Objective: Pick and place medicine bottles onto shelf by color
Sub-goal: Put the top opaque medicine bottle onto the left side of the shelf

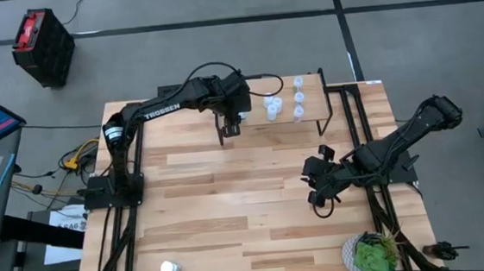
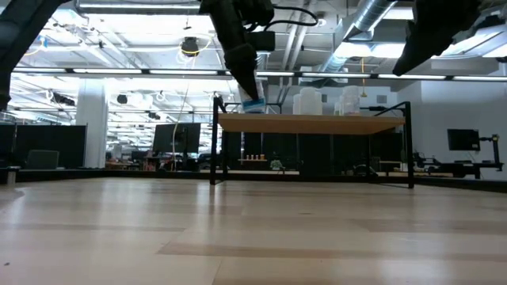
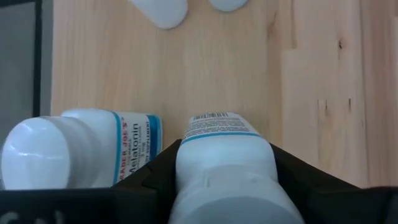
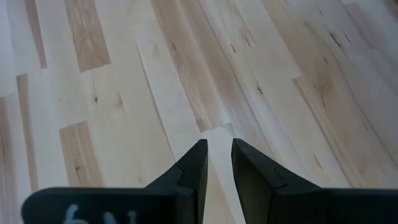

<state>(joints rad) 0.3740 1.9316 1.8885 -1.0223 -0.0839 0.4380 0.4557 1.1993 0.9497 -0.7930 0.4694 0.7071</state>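
The shelf (image 1: 326, 103) stands at the table's far edge. At its left end, my left gripper (image 1: 231, 123) is shut on a white bottle with a blue-banded label (image 3: 217, 140). A second white bottle (image 3: 81, 146) stands close beside the held one. Farther right on the shelf are three white bottles (image 1: 272, 106) and three small pale ones (image 1: 298, 96). One more white bottle (image 1: 169, 268) lies near the table's front left. My right gripper (image 4: 217, 155) hangs over bare table at the right, narrowly open, with nothing between its fingers. My left gripper holds the white bottle between its two fingers, one on each side of the body just below the cap (image 3: 177, 158). The fingers slant down from the table's left side. The bottle is tilted, and its lower end (image 2: 253, 108) is at the shelf top.
A green potted plant (image 1: 374, 255) sits at the table's front right corner. The shelf's black legs (image 2: 214, 150) stand on the far part of the table. The middle of the table is bare wood.
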